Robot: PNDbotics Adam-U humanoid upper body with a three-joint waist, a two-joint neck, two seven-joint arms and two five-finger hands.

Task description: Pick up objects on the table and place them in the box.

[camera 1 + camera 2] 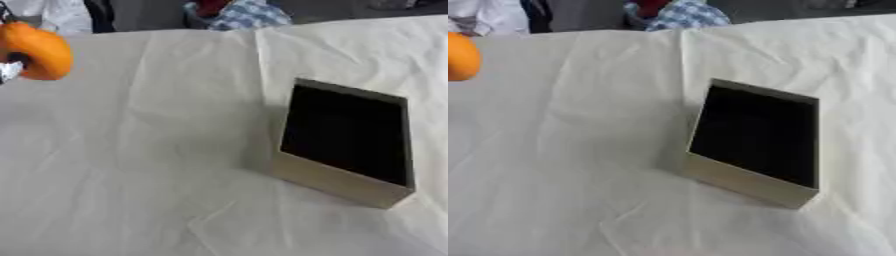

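A round orange object (pixel 37 51) shows at the far left edge, up off the white-covered table (pixel 157 150). Only a sliver of my left hand (pixel 7 70) is visible there, with a dark finger (pixel 17 59) curled against the orange object's side. In the right eye view the orange object (pixel 460 56) is cut by the frame edge and the hand does not show. The tan box (pixel 337 182) with a dark inside stands right of centre, open upward, well apart from the orange object. My right hand is in no view.
A creased white cloth covers the whole table. People in light and checked clothing (pixel 236 14) sit beyond the far edge. A broad stretch of cloth lies between the orange object and the box.
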